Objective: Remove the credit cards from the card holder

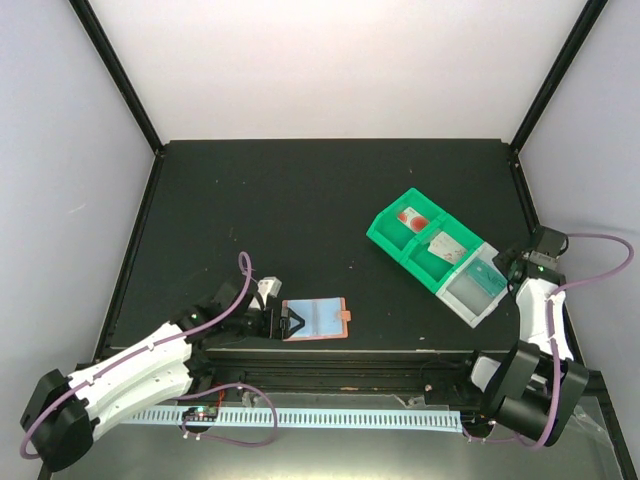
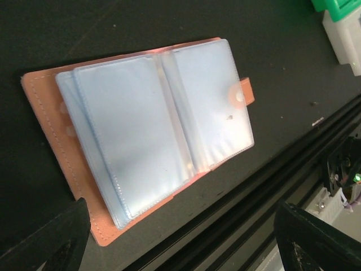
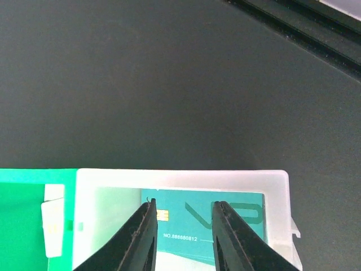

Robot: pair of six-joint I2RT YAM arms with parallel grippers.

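I read the left arm lying low along the surface (image 1: 330, 210), the left gripper (image 1: 290, 323) spread wide and empty beside the card holder (image 2: 141, 124), which lies open. Only the right wrist view shows the right gripper (image 3: 183, 237) narrowly parted above a teal credit card (image 3: 242, 223) lying in the white tray (image 3: 180, 178).

Lab test cell: white walls (image 1: 330, 60), black posts (image 1: 115, 70), black table (image 1: 300, 200).

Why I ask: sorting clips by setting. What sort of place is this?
Probably a robotics lab test cell: black table enclosed by plain white panels, a left arm and right arm bolted at its near edge.
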